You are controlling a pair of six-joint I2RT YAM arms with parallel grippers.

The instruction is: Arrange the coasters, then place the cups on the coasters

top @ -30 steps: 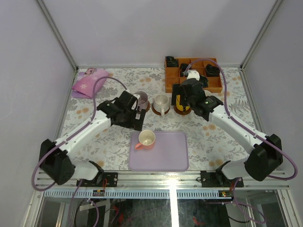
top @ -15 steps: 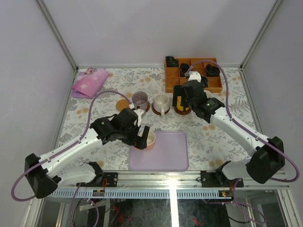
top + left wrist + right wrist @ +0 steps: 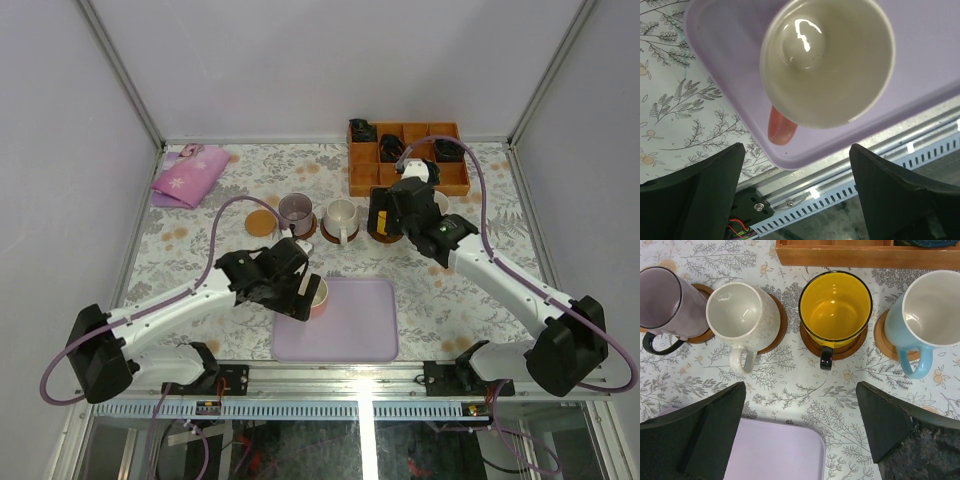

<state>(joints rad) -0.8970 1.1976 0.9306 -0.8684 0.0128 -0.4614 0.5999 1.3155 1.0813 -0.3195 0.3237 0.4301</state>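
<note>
The left gripper [image 3: 797, 148] hangs open over the near corner of the lavender tray [image 3: 940, 60]. Its two fingers [image 3: 700, 190] are spread wide and touch nothing. Just ahead of the fingertips the pink cup [image 3: 827, 60] stands upright on the tray, showing its pale inside. Its pink handle [image 3: 781, 127] points back toward the gripper, nearer the finger at the left of that view. Farther out, beyond the tray, a bare coaster [image 3: 262, 222] lies on the flower-printed desk [image 3: 420, 300].

The right gripper [image 3: 801, 385] is open as well, with nothing between its fingers [image 3: 900, 430], and it hovers above the desk. Straight ahead of it stands the yellow cup [image 3: 835, 305]. To that cup's left are the white cup [image 3: 737, 315] and then the dusky purple cup [image 3: 662, 302], and to its right is the light blue cup [image 3: 927, 307]. Each cup sits on one of the coasters [image 3: 855, 347] with its handle turned toward the gripper. Beyond the row lies the orange-brown wooden box [image 3: 865, 255].
</note>
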